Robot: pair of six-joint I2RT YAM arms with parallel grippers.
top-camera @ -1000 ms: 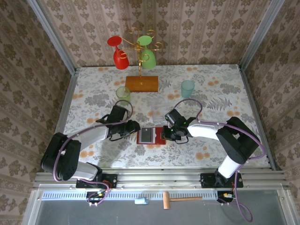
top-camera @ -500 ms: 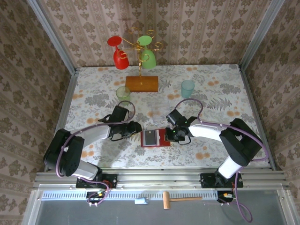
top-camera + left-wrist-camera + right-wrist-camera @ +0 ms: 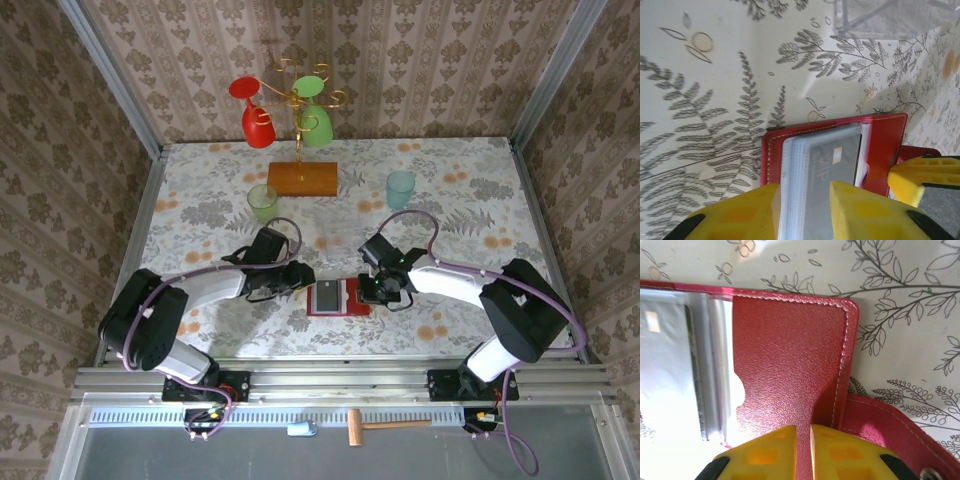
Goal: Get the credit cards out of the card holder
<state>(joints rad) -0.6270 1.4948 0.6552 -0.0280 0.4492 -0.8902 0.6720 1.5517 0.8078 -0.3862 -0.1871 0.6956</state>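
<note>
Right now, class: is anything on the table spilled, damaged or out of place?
Nothing stands out. The red wallet lies open, a grey card in its sleeve; the green cup and teal cup stand upright.

Holder: red cover, grained leather look, slight sheen, stitched edge; metal snap stud.
Sleeves: clear plastic, glossy, a little crinkled.
Card: grey plastic, smooth, satin.
Fingers: yellow plastic, matt.
Tablecloth: printed, smooth, matt.
Stand: varnished wood base, gilt metal wire.
Teal cup: translucent plastic.
</note>
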